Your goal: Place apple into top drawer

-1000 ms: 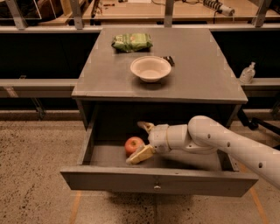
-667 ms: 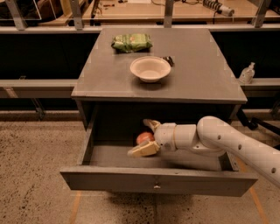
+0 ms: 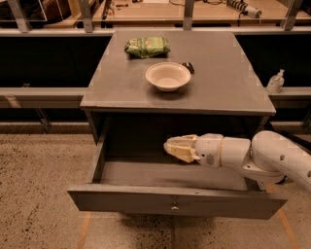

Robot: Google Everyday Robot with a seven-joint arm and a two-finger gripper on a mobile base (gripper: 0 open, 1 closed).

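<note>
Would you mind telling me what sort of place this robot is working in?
Probably a lab or workshop: wooden workbenches on metal frames behind, a speckled hard floor, and a pump bottle on a side ledge. The gripper hangs over the open top drawer.

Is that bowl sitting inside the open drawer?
No, the bowl sits on the cabinet top, while the gripper hovers over the open drawer below.
</note>
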